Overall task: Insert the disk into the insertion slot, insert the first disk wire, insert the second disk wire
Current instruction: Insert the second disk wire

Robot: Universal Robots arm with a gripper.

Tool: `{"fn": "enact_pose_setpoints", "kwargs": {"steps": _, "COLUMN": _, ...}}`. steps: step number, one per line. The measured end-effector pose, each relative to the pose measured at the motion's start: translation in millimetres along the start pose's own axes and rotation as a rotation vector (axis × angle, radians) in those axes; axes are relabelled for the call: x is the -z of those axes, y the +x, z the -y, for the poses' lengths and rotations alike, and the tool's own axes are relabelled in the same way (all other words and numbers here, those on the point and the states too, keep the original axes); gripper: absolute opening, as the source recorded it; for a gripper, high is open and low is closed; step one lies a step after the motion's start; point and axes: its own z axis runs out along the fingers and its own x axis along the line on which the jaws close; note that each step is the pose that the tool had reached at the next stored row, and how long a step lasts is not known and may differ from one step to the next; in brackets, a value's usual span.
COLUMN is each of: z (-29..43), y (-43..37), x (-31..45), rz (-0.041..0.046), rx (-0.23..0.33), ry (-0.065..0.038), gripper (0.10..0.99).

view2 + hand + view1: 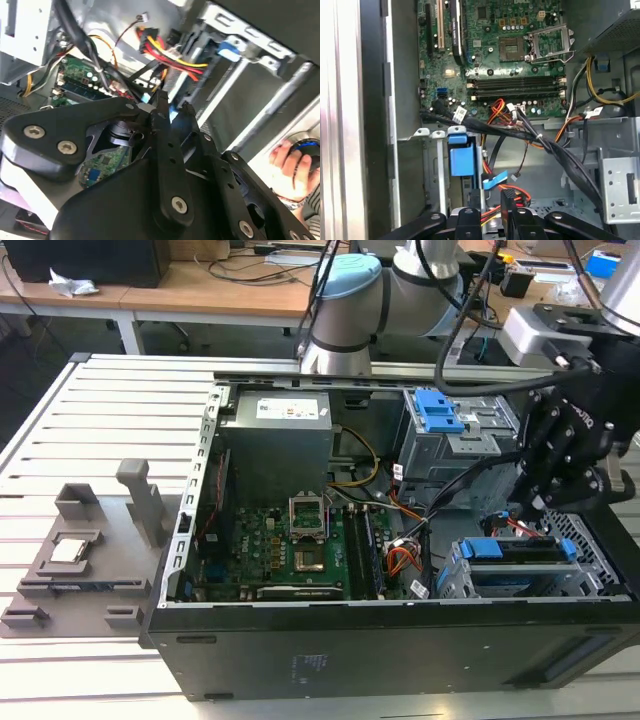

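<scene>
Exterior view: one disk point(520, 558), seated.

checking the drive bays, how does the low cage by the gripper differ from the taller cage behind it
The low grey cage sits at the case's near edge and has a blue-framed disk in it; the taller cage sits farther back, with a blue latch piece on top. The gripper hangs just behind the low cage, not the taller one. Both are grey metal, at the exterior view's right.

Little print legible. White label point(292, 408) on the power supply point(275, 445), upper middle of the exterior view: marks too small. White lettering on the black gripper housing point(575, 435), right side: ROBOTIQ.
</scene>
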Motion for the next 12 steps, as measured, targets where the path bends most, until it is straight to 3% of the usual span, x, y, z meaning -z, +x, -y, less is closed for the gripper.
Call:
{"fn": "enact_pose_setpoints", "kwargs": {"steps": 1, "z": -3.2, "y": -3.2, "x": -1.5, "rz": -0.0044, "rx": 0.002, "ry": 0.0, "gripper": 0.302}}
{"fn": "enact_pose_setpoints", "kwargs": {"steps": 2, "z": -8.1, "y": -3.8, "x": -2.8, "rz": -0.0254, "rx": 0.003, "ry": 0.002, "gripper": 0.302}}
{"fn": "enact_pose_setpoints", "kwargs": {"steps": 4, "z": -10.8, "y": -3.7, "x": -3.6, "rz": -0.0378, "rx": 0.003, "ry": 0.003, "gripper": 0.302}}
{"fn": "enact_pose_setpoints", "kwargs": {"steps": 12, "z": -13.9, "y": -4.5, "x": -13.7, "rz": -0.0602, "rx": 0.024, "ry": 0.005, "gripper": 0.302}}
